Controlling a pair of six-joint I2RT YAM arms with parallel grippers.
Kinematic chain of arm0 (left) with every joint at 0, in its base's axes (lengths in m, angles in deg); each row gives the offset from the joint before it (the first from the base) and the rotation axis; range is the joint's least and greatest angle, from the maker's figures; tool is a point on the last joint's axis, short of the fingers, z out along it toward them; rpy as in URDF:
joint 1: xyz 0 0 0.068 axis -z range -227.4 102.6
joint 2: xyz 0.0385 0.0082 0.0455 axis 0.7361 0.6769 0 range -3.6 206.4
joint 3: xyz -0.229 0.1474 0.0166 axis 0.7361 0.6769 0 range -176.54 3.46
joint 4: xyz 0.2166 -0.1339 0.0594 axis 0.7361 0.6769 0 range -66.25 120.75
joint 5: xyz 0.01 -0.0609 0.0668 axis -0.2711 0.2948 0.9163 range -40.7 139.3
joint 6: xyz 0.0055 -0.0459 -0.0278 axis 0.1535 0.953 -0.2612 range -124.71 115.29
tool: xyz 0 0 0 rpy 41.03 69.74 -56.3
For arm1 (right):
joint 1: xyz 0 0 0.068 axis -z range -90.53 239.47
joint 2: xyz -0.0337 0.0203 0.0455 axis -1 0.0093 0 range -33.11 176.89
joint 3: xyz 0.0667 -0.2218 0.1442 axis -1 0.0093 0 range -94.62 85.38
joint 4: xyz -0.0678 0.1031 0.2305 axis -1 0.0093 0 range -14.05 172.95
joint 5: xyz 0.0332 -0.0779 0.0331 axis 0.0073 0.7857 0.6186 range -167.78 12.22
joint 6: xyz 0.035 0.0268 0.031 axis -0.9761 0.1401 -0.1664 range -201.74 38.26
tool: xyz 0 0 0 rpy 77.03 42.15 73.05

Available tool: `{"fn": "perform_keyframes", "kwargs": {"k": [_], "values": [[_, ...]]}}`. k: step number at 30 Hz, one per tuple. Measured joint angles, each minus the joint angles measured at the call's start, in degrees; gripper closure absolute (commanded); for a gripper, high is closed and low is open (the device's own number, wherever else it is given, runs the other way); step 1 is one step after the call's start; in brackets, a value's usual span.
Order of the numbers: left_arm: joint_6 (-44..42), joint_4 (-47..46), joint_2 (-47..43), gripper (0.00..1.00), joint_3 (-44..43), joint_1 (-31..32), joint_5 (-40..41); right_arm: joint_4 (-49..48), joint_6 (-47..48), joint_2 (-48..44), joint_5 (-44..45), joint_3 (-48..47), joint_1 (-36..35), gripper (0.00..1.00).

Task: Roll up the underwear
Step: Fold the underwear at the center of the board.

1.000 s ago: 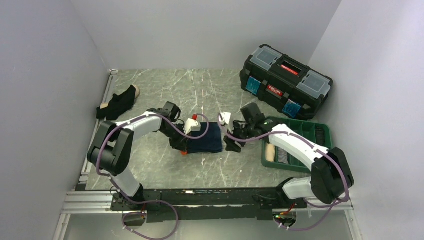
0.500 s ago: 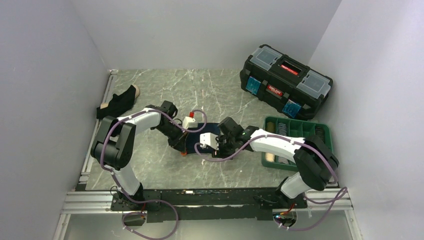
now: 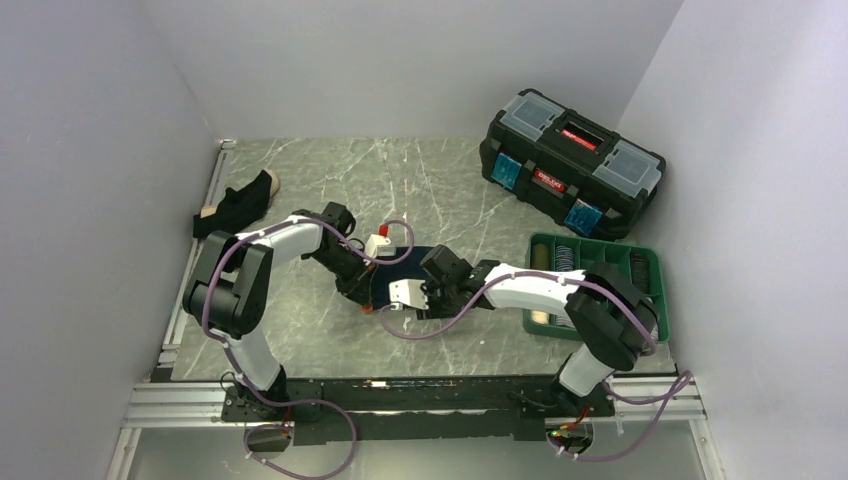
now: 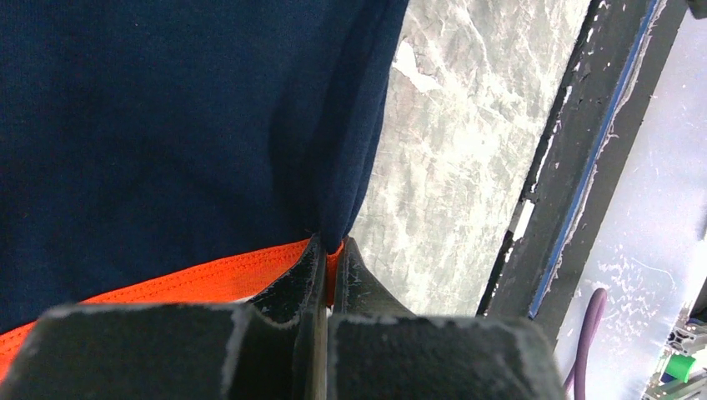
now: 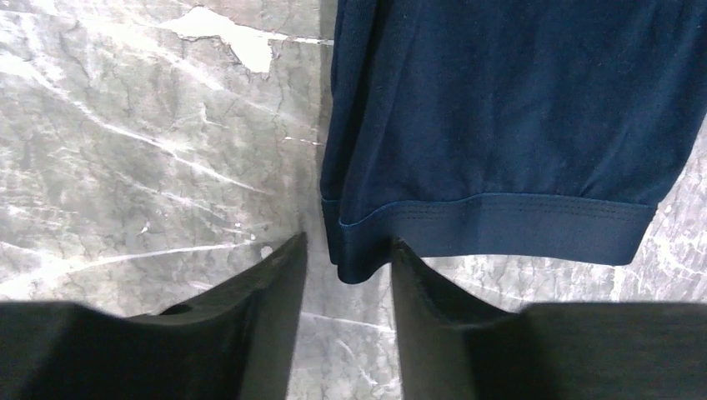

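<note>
Underwear: dark navy underwear (image 3: 410, 264) lies flat on the grey marbled table (image 3: 300, 180) at the centre of the top view, between the two grippers
Axis: seems to run left to right; orange waistband (image 4: 167, 287) at the left end; stitched leg hem (image 5: 500, 221) faces the right wrist camera; the right arm covers much of it
Left gripper (image 4: 327, 250): pressed together, pinching the waistband corner
Right gripper (image 5: 346, 250): fingers spread, one on each side of the hem's corner
Writing: red label on the black toolbox (image 3: 570, 165), upper right, too small to read
Around: black garment (image 3: 238, 205) with a tan band, upper left; green tray (image 3: 645, 262) at the right
</note>
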Motion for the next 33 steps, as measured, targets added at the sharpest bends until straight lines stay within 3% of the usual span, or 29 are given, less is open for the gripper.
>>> {"fn": "perform_keyframes", "kwargs": {"k": [10,18,33], "values": [[-0.4,1.0,0.1,1.0,-0.5,0.0,0.1,-1.8,1.2,1.0,1.0,0.2,-0.1,0.76],[-1.0,1.3,0.1,1.0,-0.5,0.0,0.3,-1.3,0.8,1.0,0.6,0.4,-0.3,1.0],[-2.6,4.0,-2.3,1.0,2.2,2.8,0.5,9.1,-3.9,-2.3,-6.4,-0.4,-1.8,1.0]]}}
